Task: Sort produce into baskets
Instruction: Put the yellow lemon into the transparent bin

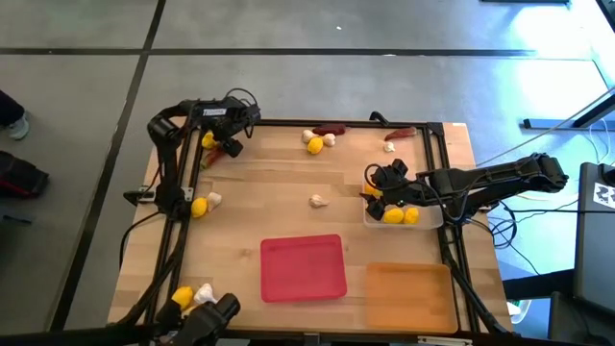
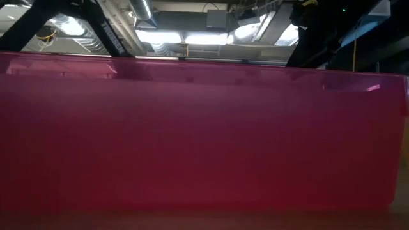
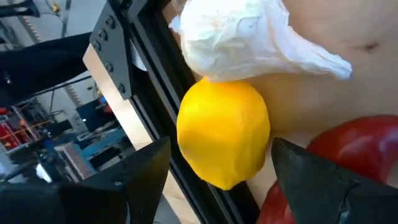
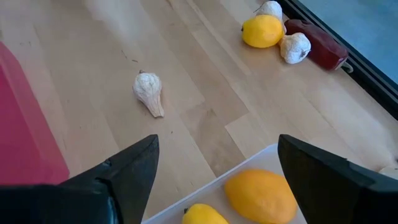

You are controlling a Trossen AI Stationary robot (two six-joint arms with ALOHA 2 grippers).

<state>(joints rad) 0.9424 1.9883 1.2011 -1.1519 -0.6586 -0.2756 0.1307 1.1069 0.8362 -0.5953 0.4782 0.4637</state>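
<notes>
At the table's far left corner my left gripper (image 1: 227, 146) (image 3: 221, 146) stands open, one finger on either side of a yellow lemon (image 3: 224, 134) (image 1: 208, 140) and close to it. The lemon lies on the wood against the black frame rail, with a whitish garlic bulb (image 3: 249, 37) and a dark red chili (image 3: 354, 149) right beside it. My right gripper (image 1: 380, 192) (image 4: 217, 146) hangs open above the clear tray (image 1: 428, 223), where three lemons (image 4: 261, 196) lie. The red tray (image 1: 303, 267) and the orange tray (image 1: 408, 293) sit near the front edge.
More produce is scattered about: a garlic bulb (image 4: 149, 92) mid-table, a lemon (image 4: 262, 31), garlic and chili at the far middle, a chili (image 1: 401, 132) and garlic at the far right, and lemon-and-garlic pairs at the left edge (image 1: 199, 206) and near-left corner (image 1: 183, 296). The red tray's wall (image 2: 192, 140) fills the low view.
</notes>
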